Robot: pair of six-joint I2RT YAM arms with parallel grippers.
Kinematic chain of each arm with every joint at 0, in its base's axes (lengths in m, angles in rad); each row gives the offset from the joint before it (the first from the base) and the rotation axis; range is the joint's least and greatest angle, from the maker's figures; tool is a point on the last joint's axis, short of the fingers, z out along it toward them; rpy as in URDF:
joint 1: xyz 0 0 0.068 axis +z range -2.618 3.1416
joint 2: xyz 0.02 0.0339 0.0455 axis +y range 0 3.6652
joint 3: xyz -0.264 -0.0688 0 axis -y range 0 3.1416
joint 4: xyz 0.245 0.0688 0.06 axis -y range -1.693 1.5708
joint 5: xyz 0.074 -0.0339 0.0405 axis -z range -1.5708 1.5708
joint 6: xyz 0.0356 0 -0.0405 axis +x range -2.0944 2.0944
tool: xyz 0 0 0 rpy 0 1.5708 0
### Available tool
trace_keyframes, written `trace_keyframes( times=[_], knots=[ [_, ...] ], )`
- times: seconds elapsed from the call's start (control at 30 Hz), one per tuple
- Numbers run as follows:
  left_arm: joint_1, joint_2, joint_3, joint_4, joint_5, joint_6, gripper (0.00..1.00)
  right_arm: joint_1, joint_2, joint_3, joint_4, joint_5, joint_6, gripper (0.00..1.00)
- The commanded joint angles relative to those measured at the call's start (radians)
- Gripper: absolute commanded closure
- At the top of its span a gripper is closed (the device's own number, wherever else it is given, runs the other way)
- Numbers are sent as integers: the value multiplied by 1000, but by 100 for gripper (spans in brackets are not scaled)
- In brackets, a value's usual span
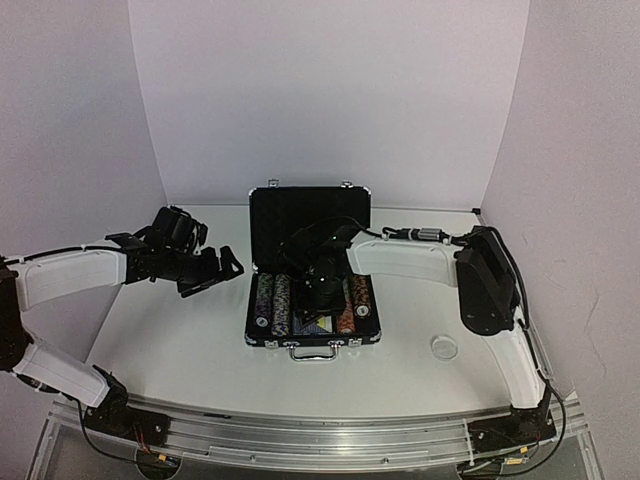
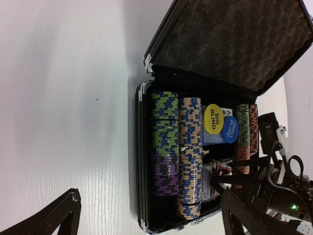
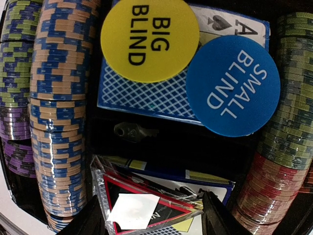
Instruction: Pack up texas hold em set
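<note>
Right gripper (image 1: 322, 296) is down in the open briefcase (image 1: 308, 212), jaws spread wide either side of the wrapped triangular button (image 3: 146, 203) lying on the near card deck (image 3: 210, 178). Can't tell if they're actually pinching it. Left gripper (image 1: 218, 266) hangs wide open and empty, left of the case.

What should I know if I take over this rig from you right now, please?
Grippers: the left gripper hovers left of the case, jaws open and empty. The right gripper is inside the case, jaws either side of the triangle button; grip unclear.
Done: chips, decks, yellow disc and blue disc are in the case.
Left: the clear disc lies on the table right of the case. Pack it, then shut the lid.
</note>
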Motion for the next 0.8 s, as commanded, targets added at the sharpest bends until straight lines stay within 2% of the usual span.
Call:
trace_keyframes(
  times=[0.0,0.37,0.6,0.77],
  knots=[
    [6,-37,-10,1,-21,-14,0,13,25,30,-32,16,23,43],
    [5,-29,-8,7,-21,-18,0,26,74,92,-43,19,32,38],
    [6,-15,-4,13,-20,-19,0,29,67,94,-47,0,31,30],
    [6,0,7,22,-14,-16,0,32,60,120,-46,-34,0,30]
  ],
)
